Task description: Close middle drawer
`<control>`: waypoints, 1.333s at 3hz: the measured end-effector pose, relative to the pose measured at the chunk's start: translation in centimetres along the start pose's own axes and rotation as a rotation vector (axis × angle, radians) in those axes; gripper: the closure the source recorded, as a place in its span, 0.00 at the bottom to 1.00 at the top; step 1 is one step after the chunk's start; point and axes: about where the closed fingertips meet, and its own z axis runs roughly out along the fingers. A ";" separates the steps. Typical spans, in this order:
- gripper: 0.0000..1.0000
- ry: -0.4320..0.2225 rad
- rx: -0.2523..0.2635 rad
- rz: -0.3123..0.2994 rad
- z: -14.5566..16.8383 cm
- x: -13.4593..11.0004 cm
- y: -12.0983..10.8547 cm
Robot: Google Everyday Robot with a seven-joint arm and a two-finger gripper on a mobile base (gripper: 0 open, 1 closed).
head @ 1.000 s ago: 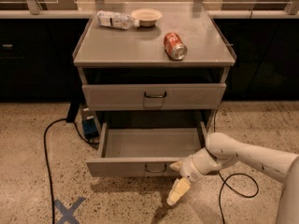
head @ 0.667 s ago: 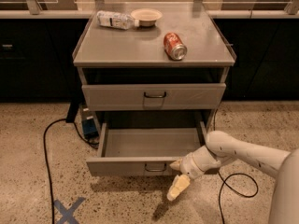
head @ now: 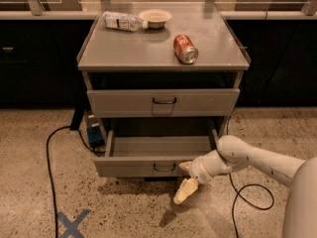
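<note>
Drawer: middle drawer (head: 133,166) is pulled way out, under the shut top drawer (head: 203,103).
Gripper: the gripper (head: 184,179) sits low, just right of the handle (head: 163,168).
Fingers: the fingers (head: 182,193) are spread apart, gripping nothing; the upper one looks to touch the drawer front.

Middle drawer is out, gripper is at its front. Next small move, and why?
Probably press the gripper straight in against the front of the middle drawer, toward the cabinet. The drawer stands pulled well out with its inside showing, and the gripper sits low at the front panel, just right of the handle. A short forward push should start it sliding shut.
</note>
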 end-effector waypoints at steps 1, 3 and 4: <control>0.00 0.006 0.018 -0.006 -0.5 -0.9 -1.7; 0.00 -0.026 0.057 -0.044 -1.9 -5.0 -5.6; 0.00 -0.026 0.048 -0.007 -1.2 -3.5 -5.6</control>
